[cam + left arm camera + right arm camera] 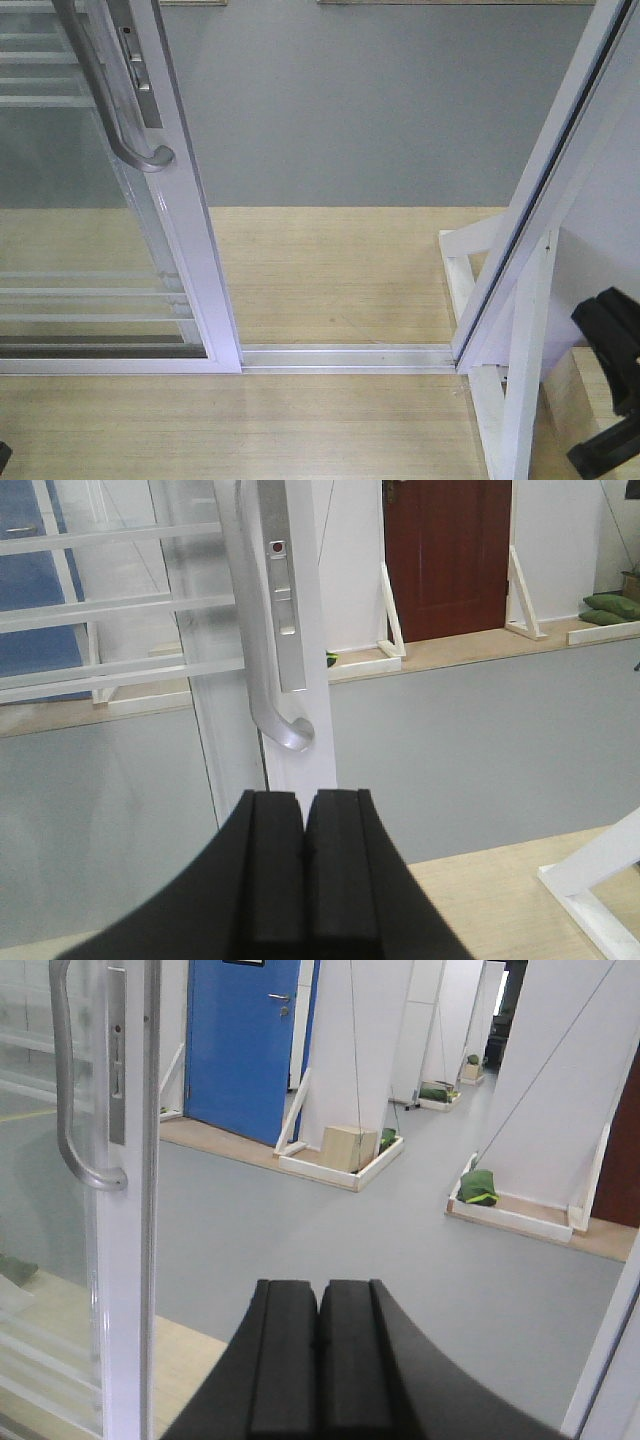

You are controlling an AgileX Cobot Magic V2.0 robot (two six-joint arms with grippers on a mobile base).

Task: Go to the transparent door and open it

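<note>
The transparent door (pixel 190 225) stands at the left of the front view, a white-framed glass panel with thin white bars. Its curved silver handle (pixel 125 105) runs down the right stile. A gap lies between that stile and the slanted white frame post (pixel 545 190), with the floor track (pixel 345 357) bare. My left gripper (pixel 304 800) is shut and empty, just below the handle (pixel 255 630) and in front of the door's stile (pixel 300 765). My right gripper (pixel 320 1288) is shut and empty, to the right of the door (pixel 125 1260) and its handle (pixel 70 1090), facing the gap.
Grey floor (pixel 370 110) lies beyond the wooden threshold (pixel 330 275). A white brace frame (pixel 510 400) stands at the right post, beside a black part of my right arm (pixel 610 385). Farther off are a red door (pixel 447 555), a blue door (pixel 250 1040) and a cardboard box (pixel 348 1147).
</note>
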